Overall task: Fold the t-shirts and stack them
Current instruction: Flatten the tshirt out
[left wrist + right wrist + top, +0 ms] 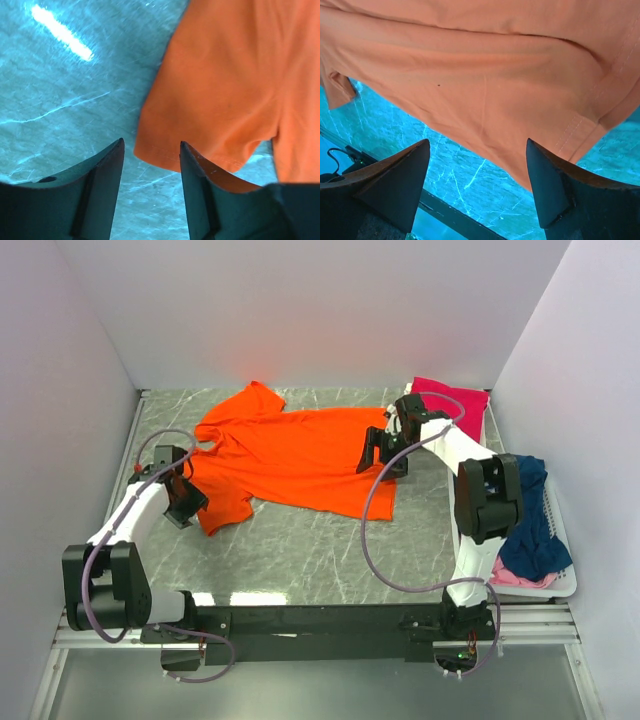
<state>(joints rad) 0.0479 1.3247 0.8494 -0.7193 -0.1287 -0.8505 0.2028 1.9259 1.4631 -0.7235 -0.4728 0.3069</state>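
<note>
A bright orange t-shirt [290,455] lies spread flat on the marble table, neck to the left, hem to the right. My left gripper [185,502] is open and empty just off its lower left sleeve [220,95]; the sleeve hem lies right before the fingertips [119,150]. My right gripper [378,455] is open and empty above the shirt's right hem edge [485,85]. A magenta-pink t-shirt [455,400] lies folded at the back right, behind the right arm. Navy blue [530,515] and pale pink [515,577] t-shirts hang in the white basket at the right.
The white plastic basket [560,580] stands at the table's right edge beside the right arm. White walls enclose the table on three sides. A black rail [455,220] runs along the near table edge, with bare marble [310,550] before it.
</note>
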